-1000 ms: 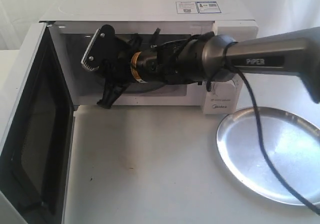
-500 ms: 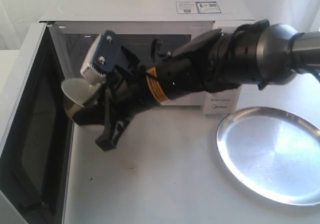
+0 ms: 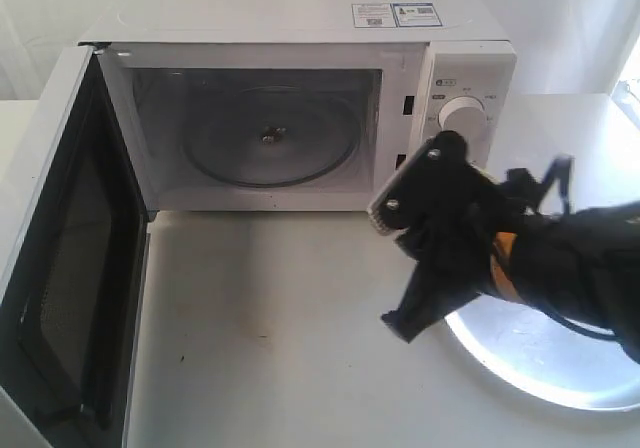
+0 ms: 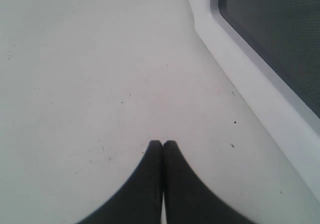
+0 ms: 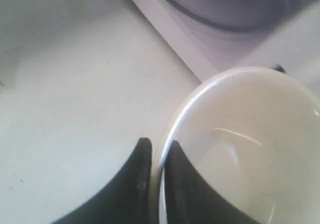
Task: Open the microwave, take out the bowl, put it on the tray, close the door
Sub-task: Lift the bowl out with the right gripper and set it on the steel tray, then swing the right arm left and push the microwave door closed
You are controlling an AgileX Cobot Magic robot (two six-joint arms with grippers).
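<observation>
Right tool (image 3: 392, 266) is pinched narrow on the rim of the bowl (image 5: 240, 149), one finger inside and one outside. Left tool (image 4: 162, 144) is pressed tip to tip with nothing held, low over the bench (image 3: 280, 318) beside the door (image 3: 60, 268).

The microwave (image 3: 300, 28) is seen emptied. A second ago its cavity was filled by the right arm, and half a second ago the bowl was being drawn out past the door. Now only the bare turntable (image 3: 265, 138) is left inside. The door is swung wide to the left and has not been moved.

The tray (image 3: 540, 378) lies on the bench at the right, in front of the dials, and its left edge is now overhung by the right tool. The bowl is hidden behind that tool in the exterior view. In the right wrist view it is shown upright and empty.

Opening and removal can be taken as done. Setting the bowl on the tray and closing the door are judged to remain.
</observation>
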